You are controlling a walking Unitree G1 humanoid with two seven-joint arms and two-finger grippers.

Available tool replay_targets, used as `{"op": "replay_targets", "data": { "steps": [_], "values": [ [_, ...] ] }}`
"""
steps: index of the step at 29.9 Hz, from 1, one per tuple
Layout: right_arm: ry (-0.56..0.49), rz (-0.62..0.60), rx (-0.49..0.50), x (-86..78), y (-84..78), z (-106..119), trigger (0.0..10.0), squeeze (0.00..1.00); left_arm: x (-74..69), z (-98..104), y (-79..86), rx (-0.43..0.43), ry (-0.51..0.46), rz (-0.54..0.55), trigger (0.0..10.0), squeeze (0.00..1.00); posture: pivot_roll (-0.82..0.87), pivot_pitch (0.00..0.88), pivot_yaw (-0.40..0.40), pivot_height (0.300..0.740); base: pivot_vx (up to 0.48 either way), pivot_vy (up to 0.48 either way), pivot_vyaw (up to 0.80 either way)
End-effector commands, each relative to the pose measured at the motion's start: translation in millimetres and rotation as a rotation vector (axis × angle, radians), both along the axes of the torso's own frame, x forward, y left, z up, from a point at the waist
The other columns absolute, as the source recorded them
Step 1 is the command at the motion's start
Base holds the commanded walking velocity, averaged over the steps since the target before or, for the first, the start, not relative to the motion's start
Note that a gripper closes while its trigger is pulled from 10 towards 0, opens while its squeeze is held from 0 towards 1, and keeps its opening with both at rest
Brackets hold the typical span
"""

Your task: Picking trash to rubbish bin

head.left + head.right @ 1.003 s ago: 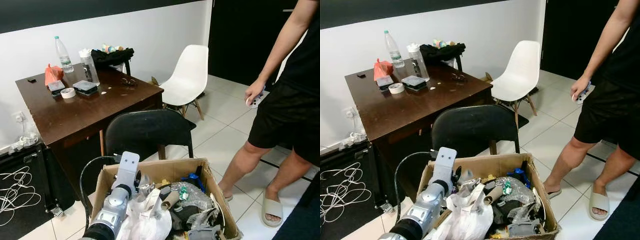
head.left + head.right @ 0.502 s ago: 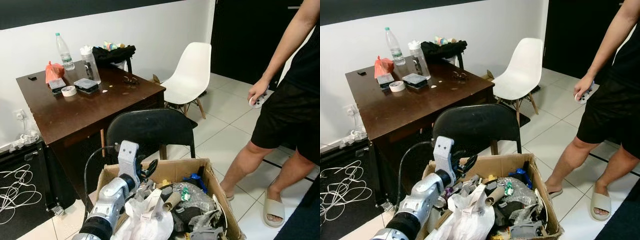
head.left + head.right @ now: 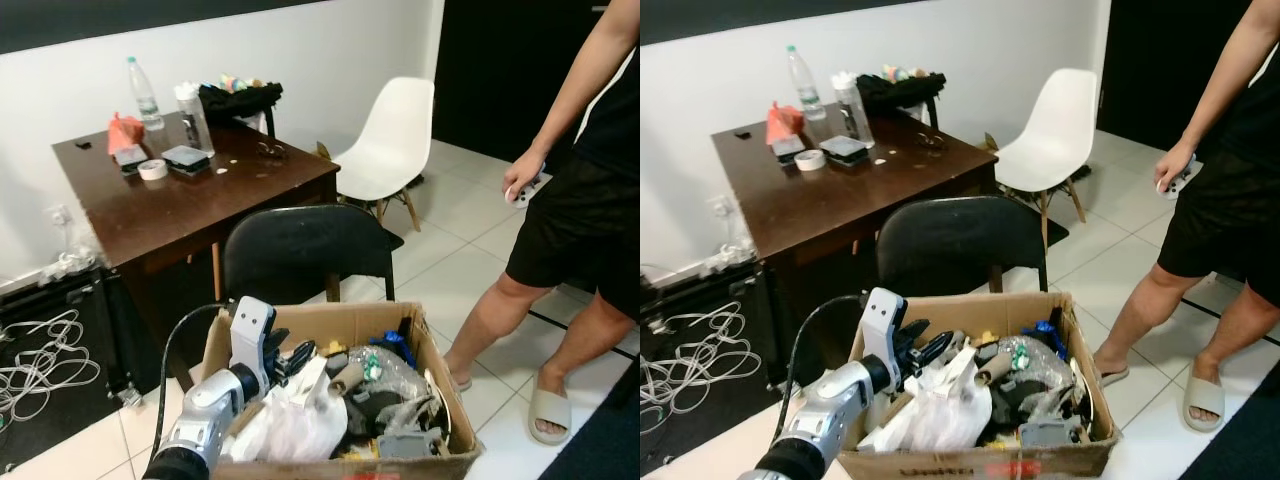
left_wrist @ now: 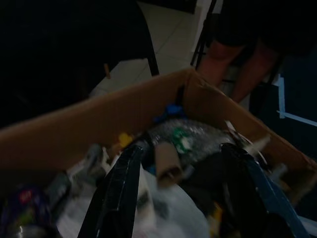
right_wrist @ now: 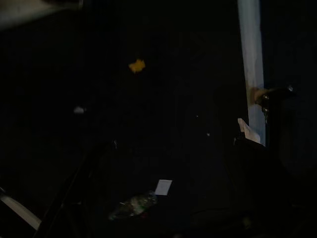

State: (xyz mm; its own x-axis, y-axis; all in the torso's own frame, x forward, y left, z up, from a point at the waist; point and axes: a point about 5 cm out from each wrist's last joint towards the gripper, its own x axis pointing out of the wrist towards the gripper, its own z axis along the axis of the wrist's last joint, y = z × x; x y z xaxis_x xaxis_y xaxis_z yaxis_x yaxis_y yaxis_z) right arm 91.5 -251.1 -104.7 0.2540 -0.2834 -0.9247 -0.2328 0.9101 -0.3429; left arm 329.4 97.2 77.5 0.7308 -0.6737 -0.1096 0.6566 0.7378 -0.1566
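At lower centre of the head view, the left end effector [image 3: 290, 358] hovers over the trash-filled box [image 3: 345, 326], fingers [image 4: 119, 188] spread and empty, above a white bag [image 3: 290, 425]. The right end effector's state cannot be told. A person [image 3: 575, 200] stands at right.

- Left arm [image 3: 205, 420] is reaching up from the lower left of the frame, silver forearm angled toward centre.
- Left gripper [image 3: 290, 358] is sitting at lower centre-left, black fingers pointing right.
- In the left wrist view its fingers [image 4: 119, 191] are standing well apart, nothing between them.
- Right gripper: right wrist view is too dark; finger state can't be made out.
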Motion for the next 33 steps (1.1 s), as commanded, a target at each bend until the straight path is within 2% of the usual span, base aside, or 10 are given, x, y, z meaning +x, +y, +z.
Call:
{"op": "replay_targets", "data": {
  "steps": [1,8,16,18,24,26,28,31,33],
  "values": [
    [0.009,-0.001,0.006,-2.0,1.3,-1,10.0,0.00,-5.8,-7,-4.1,0.008,0.022,-0.020,10.0,0.00,-0.23,0.092,0.105,0.740,-0.472,0.000,0.00],
    [0.010,-0.001,0.009,-3.1,1.9,-1,10.0,0.00,-11.3,-13,-13.3,0.026,0.029,-0.057,10.0,0.00,-0.23,0.094,0.109,0.740,0.000,0.000,0.00],
    [0.012,-0.001,0.011,-3.5,2.9,-2,10.0,0.00,-14.4,-16,-17.6,0.052,0.026,-0.079,10.0,0.00,-0.23,0.093,0.109,0.740,-0.466,0.000,0.00],
    [0.012,0.000,0.012,-3.6,3.3,-2,10.0,0.00,-17.4,-20,-18.4,0.108,0.009,-0.096,10.0,0.00,-0.23,0.092,0.110,0.740,-0.154,0.000,0.00],
    [0.011,0.000,0.014,-3.0,4.1,-2,10.0,0.00,-23.1,-28,-18.9,0.156,-0.006,-0.106,10.0,0.00,-0.23,0.089,0.112,0.740,0.000,0.000,0.00],
    [0.010,0.000,0.015,-2.6,4.6,-2,10.0,0.00,-27.0,-35,-17.2,0.200,0.006,-0.116,10.0,0.00,-0.23,0.089,0.112,0.740,0.000,0.000,0.00],
    [0.009,0.001,0.016,-2.2,4.7,-2,10.0,0.00,-30.9,-42,-14.8,0.249,0.017,-0.122,10.0,0.00,-0.23,0.089,0.112,0.740,0.000,-0.377,0.00],
    [0.009,0.002,0.015,-1.5,4.4,-2,10.0,0.00,-37.7,-55,-9.2,0.277,0.067,-0.111,10.0,0.00,-0.23,0.088,0.110,0.740,0.000,-0.472,0.00],
    [0.009,0.002,0.015,-1.5,4.4,-2,10.0,0.00,-37.7,-55,-9.2,0.277,0.067,-0.111,10.0,0.00,-0.23,0.088,0.110,0.740,0.000,-0.472,0.00]
  ]
}}
